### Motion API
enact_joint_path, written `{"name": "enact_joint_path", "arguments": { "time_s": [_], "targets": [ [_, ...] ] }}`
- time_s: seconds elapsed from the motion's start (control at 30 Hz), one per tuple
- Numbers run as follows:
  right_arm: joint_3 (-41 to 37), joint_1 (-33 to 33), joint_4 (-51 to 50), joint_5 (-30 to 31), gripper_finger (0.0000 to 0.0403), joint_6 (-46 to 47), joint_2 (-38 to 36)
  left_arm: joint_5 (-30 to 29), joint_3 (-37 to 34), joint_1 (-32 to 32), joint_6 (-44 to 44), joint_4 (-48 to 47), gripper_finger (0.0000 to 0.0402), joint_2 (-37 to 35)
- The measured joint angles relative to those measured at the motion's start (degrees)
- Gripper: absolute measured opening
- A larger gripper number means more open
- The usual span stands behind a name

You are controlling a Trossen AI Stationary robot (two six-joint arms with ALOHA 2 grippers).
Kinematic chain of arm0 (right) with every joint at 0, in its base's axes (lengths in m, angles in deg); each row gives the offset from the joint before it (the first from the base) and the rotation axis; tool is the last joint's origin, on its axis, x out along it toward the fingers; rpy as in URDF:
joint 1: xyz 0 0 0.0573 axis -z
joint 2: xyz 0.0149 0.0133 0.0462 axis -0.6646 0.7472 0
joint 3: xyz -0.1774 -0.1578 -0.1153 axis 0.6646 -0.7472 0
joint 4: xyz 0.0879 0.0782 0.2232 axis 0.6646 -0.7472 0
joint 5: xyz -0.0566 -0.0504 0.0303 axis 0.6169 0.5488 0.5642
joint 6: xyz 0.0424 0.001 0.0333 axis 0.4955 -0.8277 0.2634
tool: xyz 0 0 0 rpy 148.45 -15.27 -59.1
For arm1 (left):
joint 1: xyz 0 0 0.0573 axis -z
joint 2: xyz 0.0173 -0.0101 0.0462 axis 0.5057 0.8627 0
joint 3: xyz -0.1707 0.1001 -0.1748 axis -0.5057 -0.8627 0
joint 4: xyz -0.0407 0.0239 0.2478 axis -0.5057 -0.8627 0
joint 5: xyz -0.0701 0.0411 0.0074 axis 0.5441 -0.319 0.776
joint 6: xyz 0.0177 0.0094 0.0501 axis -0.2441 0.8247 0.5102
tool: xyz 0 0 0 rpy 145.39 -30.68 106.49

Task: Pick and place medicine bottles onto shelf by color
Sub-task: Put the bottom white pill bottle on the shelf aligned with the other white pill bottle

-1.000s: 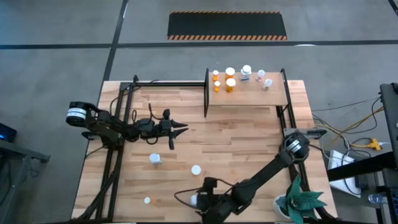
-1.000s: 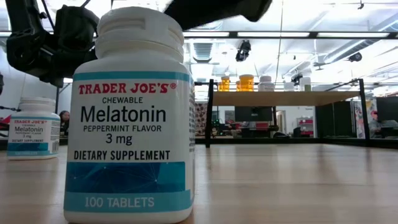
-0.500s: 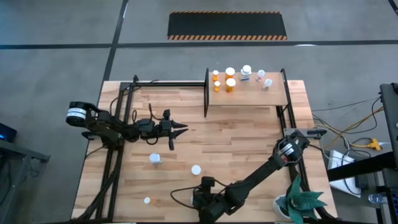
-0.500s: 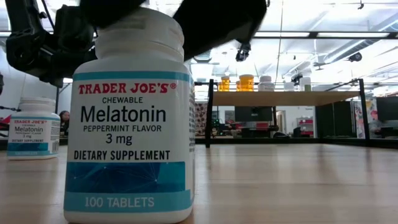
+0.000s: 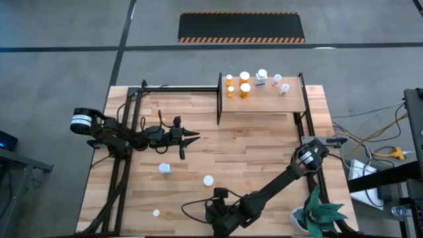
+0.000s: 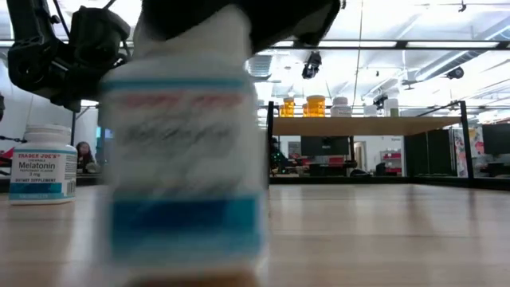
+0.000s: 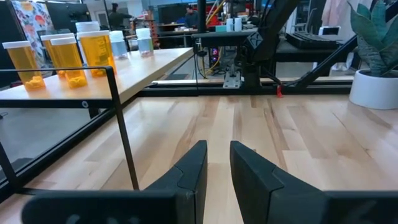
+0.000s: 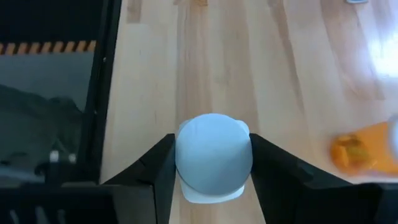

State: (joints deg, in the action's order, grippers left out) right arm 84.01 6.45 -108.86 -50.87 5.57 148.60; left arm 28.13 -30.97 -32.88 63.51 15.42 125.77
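My right gripper is at the table's near edge, shut on a white-capped Melatonin bottle that looms blurred in the low view. Two white bottles stand on the table. A small orange one stands near the front edge. The wooden shelf at the far right carries orange bottles on its left and white ones on its right. My left gripper hovers slightly open at mid-left, holding nothing. My right gripper pinches the bottle's white cap between its two fingers, one on each side of the cap. The fingers come slanting down from above. The bottle stays upright below them; whether its base still touches the table cannot be told.
A potted plant stands at the near right corner. Black frame rails run along the table's left side, and the shelf's black posts rise at the far right. Bare wood lies between the loose bottles and the shelf.
My right gripper has come down a little over the bottle at the near edge and shut on its cap. The bottle, still before, now shows blurred and has shifted slightly toward the table's right.
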Motion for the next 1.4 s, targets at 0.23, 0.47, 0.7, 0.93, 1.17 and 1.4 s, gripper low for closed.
{"name": "enact_joint_path", "arguments": {
  "time_s": [0.23, 0.47, 0.7, 0.93, 1.17, 1.4],
  "targets": [
    [-1.3, 1.3, -13.0, 5.8, 0.0167, -3.7, -12.5, 0.0, 0.0, 0.0, 0.0, 0.0, 0.0051, 0.0],
    [-9.0, 8.7, -27.0, 8.4, 0.0168, -9.9, -32.5, 0.2, -0.1, 0.0, 0.0, 0.1, 0.0051, 0.0],
    [-22.3, 28.2, -27.8, -0.4, 0.0168, -26.4, -51.8, 0.3, -0.1, 0.0, 0.0, 0.2, 0.0051, 0.0],
    [-30.7, 56.1, -21.0, -19.4, 0.0168, -45.9, -59.8, 0.3, -0.1, 0.0, 0.0, 1.0, 0.0051, 0.0],
    [-32.1, 77.7, -20.5, -37.0, 0.0168, -57.8, -55.5, 0.3, -0.1, 0.0, 0.0, 1.8, 0.0051, 0.0],
    [-29.6, 84.7, -19.9, -42.1, 0.0168, -64.1, -48.6, 0.2, -0.1, 0.0, 0.1, 2.2, 0.0051, 0.0]
  ]
}}
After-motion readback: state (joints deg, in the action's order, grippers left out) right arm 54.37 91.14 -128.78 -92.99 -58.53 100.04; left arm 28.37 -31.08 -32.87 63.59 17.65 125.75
